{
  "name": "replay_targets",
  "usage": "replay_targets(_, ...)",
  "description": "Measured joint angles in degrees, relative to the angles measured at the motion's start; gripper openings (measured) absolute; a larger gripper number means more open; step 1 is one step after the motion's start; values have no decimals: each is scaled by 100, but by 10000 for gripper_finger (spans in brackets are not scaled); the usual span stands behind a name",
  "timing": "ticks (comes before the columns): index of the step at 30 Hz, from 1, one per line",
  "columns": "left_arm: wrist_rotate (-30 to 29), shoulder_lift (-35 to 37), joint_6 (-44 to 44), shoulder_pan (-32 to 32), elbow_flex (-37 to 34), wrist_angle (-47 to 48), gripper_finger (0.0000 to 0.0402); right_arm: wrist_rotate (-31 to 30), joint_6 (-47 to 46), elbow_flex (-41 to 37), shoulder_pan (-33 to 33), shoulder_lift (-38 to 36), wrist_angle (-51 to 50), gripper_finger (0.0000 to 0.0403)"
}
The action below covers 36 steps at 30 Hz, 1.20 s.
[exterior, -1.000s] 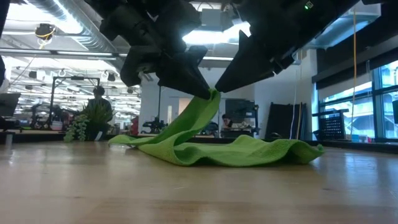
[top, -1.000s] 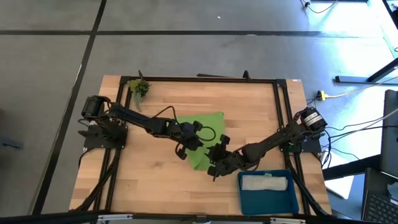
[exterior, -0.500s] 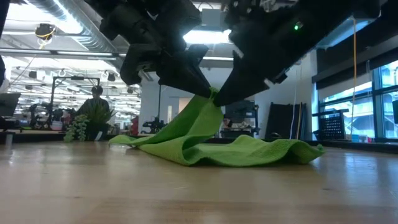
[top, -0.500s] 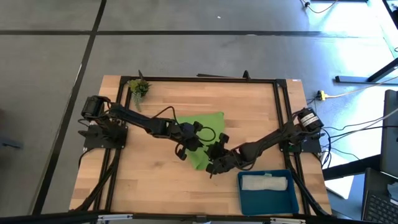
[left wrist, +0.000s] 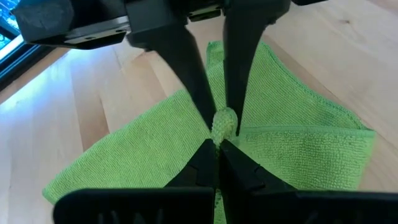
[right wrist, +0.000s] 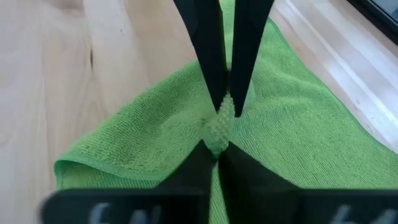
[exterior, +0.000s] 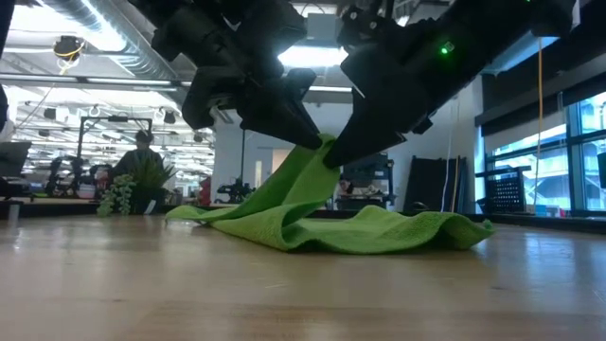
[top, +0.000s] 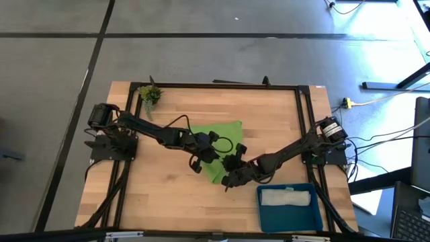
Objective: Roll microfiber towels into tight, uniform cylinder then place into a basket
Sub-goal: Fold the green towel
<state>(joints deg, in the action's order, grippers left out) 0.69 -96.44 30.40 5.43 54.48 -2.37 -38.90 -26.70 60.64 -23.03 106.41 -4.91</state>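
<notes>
Both grippers (exterior: pixel 322 150) pinching green towel (exterior: pixel 379 230) corner, raised

Green towel (top: pixel 216 133) mid-table, left gripper (top: pixel 213 158) and right gripper (top: pixel 227 165) meeting over it, white towel (top: pixel 287 197) in basket (top: pixel 287 216)

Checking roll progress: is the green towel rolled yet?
No. The green towel lies loosely folded, one corner pinched up by both grippers.

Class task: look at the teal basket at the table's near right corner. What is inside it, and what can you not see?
Inside the basket lies one pale grey-white towel, along the far wall; the rest of the floor is bare blue. Anything beneath that towel is covered.
</notes>
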Motion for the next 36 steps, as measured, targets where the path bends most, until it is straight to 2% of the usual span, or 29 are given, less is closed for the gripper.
replay_targets(2,0,0,-1,0,0,2,0,-1,24,0,0,0,52,10)
replay_targets(7,-48,0,-1,0,0,0,0,-3,-159,0,-25,-3,40,7)
replay_targets(14,-470,4,-174,41,0,-43,11,-225,-503,0,-135,-123,-143,4)
replay_targets(19,-1116,4,-196,142,-2,-85,54,-211,-641,0,-151,-157,-211,4)
replay_targets(22,-1693,10,-184,257,-2,-85,79,-212,-891,0,-151,-160,-233,3)
replay_targets(27,-2783,169,-336,419,-7,-62,91,-450,-1405,0,-156,-251,-506,2)
replay_targets(36,-2859,845,-500,429,-7,195,92,-889,-2219,0,-399,-630,-1062,2)
